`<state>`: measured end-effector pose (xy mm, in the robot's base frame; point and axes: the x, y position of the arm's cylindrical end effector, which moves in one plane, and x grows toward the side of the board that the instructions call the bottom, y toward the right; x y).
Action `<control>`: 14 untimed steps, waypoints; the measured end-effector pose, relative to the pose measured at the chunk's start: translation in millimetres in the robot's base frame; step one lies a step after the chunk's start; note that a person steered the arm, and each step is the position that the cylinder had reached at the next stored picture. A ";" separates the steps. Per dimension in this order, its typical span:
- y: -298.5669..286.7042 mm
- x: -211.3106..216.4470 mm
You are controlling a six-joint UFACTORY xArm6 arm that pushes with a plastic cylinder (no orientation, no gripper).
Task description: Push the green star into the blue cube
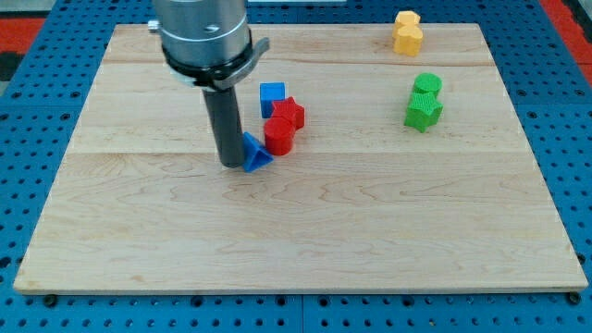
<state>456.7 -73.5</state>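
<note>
The green star [424, 112] lies at the view's right, touching a second, rounder green block [427, 85] just above it. The blue cube [272, 94] sits near the board's middle, at the top of a cluster with a red star-like block [289, 113] and a red cylinder [278, 135]. My tip [231, 165] rests on the board at the left of that cluster, touching a blue triangle [257, 154]. The tip is below and left of the blue cube and far to the left of the green star.
Two yellow blocks [407, 31] sit together at the top right of the wooden board [296, 240]. The arm's dark body [205, 37] hangs over the top left. Blue pegboard [37, 83] surrounds the board.
</note>
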 end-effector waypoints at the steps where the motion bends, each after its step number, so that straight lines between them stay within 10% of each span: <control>1: 29.8 -5.4; 3: 152.9 40.1; 6: 290.3 -47.1; 14: 89.7 -181.6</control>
<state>275.1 16.2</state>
